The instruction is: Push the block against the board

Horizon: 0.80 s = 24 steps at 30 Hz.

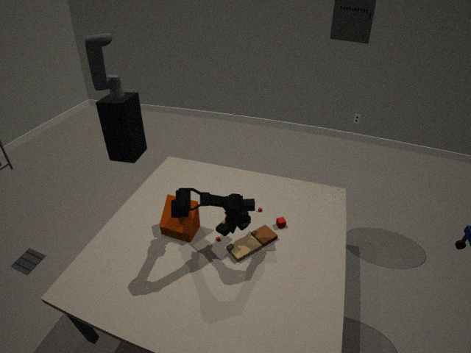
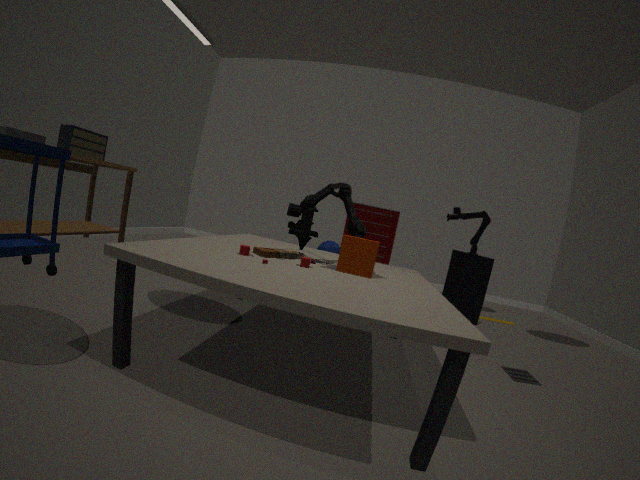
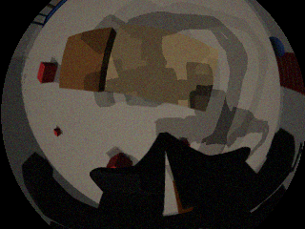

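Note:
The brown square block [image 1: 264, 234] [image 2: 262, 252] [image 3: 85, 59] lies flat at one end of the tan board [image 1: 243, 248] [image 3: 140, 62]. One whole side of the block faces the board's end. A thin dark line runs between them in the wrist view; I cannot tell whether it is a narrow gap or a shaded side. Their long edges look nearly even. My gripper [image 1: 232, 231] [image 2: 302, 248] [image 3: 163, 135] is shut and empty. It hangs above the table, off the board's long side, touching neither part. Shadows of the arm fall across the board.
An orange box [image 1: 178, 226] [image 2: 357, 256] stands by the arm's base. A red cube [image 1: 281, 222] [image 2: 244, 250] [image 3: 47, 72] lies beyond the block's far end. Another red cube [image 2: 305, 262] [image 3: 119, 160] and small red pieces lie on the gripper's side of the board.

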Tool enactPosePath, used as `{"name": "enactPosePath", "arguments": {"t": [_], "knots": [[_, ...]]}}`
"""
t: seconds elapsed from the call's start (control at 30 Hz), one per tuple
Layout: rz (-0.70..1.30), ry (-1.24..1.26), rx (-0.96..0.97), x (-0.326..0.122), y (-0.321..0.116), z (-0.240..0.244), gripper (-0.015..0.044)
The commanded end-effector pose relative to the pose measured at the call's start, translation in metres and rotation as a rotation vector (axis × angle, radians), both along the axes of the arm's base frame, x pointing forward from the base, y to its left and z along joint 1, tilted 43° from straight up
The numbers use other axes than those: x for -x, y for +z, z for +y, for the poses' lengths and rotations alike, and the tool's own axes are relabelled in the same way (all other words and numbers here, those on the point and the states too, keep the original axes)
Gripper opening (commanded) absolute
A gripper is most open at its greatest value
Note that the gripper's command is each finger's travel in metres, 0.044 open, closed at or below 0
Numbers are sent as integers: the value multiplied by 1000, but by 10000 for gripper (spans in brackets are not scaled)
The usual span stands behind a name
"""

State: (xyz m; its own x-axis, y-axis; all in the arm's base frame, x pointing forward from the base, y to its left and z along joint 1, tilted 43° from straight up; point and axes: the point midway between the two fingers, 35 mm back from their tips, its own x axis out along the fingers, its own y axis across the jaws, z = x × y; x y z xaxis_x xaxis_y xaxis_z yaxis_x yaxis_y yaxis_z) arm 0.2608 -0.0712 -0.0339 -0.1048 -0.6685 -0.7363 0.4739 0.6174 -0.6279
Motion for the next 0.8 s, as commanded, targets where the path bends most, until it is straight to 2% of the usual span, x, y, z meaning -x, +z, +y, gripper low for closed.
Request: {"name": "enactPosePath", "arguments": {"t": [0.0,0.77], "knots": [[95,110,-15,-3,10,-9,0],[621,684,-94,-1,61,-61,0]]}}
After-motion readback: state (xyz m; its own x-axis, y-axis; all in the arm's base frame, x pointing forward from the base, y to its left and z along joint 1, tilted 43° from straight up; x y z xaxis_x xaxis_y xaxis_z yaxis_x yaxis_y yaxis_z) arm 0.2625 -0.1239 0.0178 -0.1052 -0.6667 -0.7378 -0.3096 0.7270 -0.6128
